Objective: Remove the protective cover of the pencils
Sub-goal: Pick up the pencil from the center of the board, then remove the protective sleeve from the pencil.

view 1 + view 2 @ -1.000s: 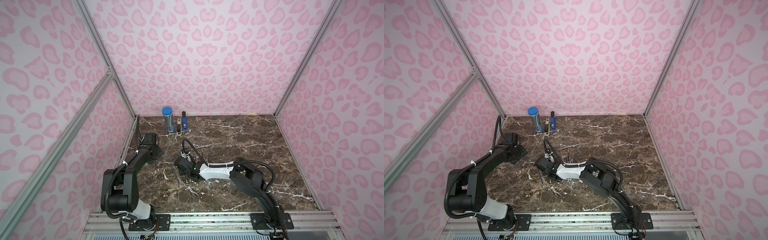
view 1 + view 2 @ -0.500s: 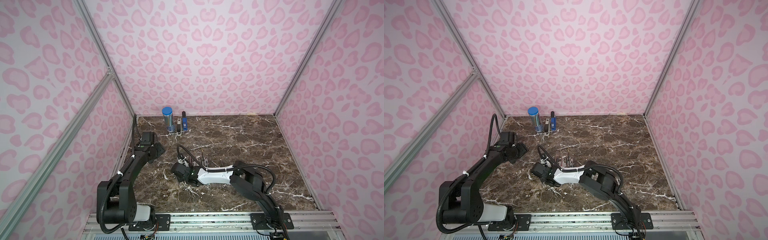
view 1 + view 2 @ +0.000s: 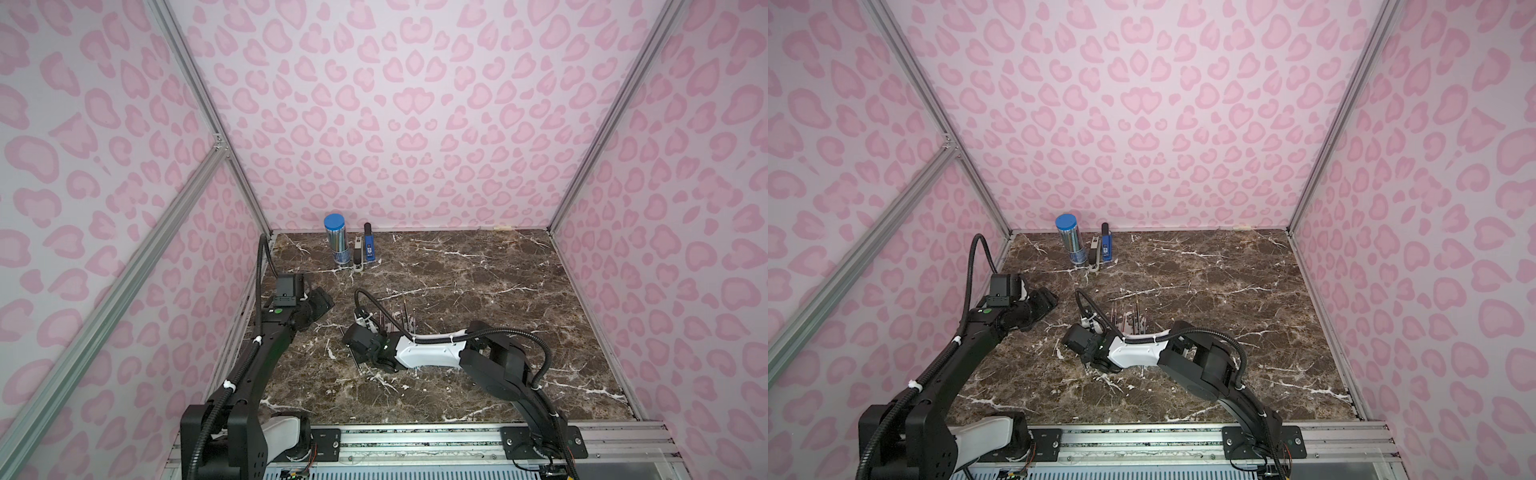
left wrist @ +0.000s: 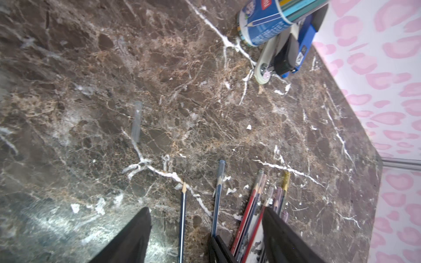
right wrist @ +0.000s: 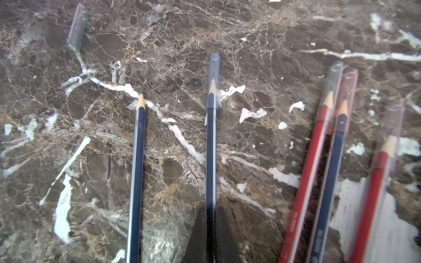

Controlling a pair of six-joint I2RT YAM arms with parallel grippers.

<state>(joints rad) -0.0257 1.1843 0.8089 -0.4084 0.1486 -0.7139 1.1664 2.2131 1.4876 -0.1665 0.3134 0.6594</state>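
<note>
No text I can actually read. Tube [image 4: 264, 22] label: white lettering on a red badge plus small print on blue, all blurred. Red pencil [image 5: 305, 182] and the blue pencil [image 5: 328, 182] beside it carry stamped barrel print, illegible. Blue device [image 4: 306, 38] next to the tube has a small code sticker, unreadable.

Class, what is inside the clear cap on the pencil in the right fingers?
Through the clear cap shows the pale sharpened tip of the blue pencil. Its rear is hidden between the right fingers.
</note>
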